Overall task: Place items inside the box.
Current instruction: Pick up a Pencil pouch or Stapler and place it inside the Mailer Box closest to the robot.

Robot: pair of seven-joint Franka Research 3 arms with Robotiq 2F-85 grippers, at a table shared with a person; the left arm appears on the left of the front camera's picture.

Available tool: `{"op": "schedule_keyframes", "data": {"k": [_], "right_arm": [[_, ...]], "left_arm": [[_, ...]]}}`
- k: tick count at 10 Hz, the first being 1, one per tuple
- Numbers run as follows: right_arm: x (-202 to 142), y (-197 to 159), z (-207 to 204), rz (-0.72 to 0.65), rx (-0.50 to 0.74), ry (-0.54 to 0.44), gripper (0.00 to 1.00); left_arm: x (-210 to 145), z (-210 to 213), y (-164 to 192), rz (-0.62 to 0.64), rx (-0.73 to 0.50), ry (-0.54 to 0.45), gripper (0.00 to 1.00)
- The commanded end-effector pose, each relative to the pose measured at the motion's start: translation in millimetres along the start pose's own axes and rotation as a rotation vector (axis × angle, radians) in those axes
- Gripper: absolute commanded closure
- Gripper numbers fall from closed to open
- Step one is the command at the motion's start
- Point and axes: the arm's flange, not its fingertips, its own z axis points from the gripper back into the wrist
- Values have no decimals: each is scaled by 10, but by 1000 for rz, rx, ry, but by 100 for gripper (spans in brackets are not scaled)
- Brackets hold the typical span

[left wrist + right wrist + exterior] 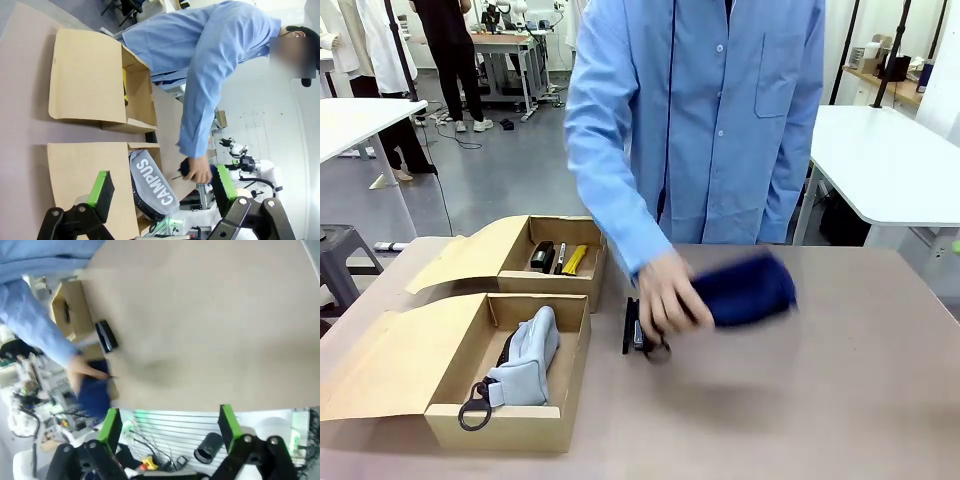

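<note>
Front view, from the left: 2 open cardboard boxes sit on the table point(820, 420), their flaps folded out to the left. The near box point(495, 425) holds the light blue pouch point(530, 360), which lies lengthwise with a black ring point(473, 412) at its near end, by the box's front wall. The far box point(550, 285) holds 3 things side by side: the boxed stapler point(542, 256), the marker pen point(559, 258) and the yellow utility knife point(575, 259). Just right of the boxes, the loose stapler point(631, 325) lies on the bare tabletop, outside both boxes. The person's hand point(665, 295) is right at it; whether they touch I cannot tell. That hand grips one end of the navy pouch point(745, 290), which is blurred and sits to the right of the stapler, also outside both boxes.

Left wrist view: the left gripper point(161, 175) has its 2 green-padded fingers spread wide with nothing between them. Past the gap, the light blue pouch shows the print CAMPUS inside the near box.

Right wrist view: the hand and navy pouch are a blur at the left, and the loose stapler lies on the table just beyond them. The right gripper point(169, 417) has its fingers standing wide apart and empty, well away from every item.
</note>
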Motion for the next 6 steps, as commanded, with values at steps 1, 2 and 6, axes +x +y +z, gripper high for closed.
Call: {"op": "schedule_keyframes", "data": {"k": [1, 2, 6], "right_arm": [[-298, 472, -607, 46, -112, 47, 0], [-302, 772, -777, 99, -125, 97, 0], [-519, 1990, -1923, 209, -349, 198, 0]], "left_arm": [[9, -10, -15, -19, -24, -16, 0], [9, -10, -15, -19, -24, -16, 0], [9, -10, -15, -19, -24, -16, 0]]}}
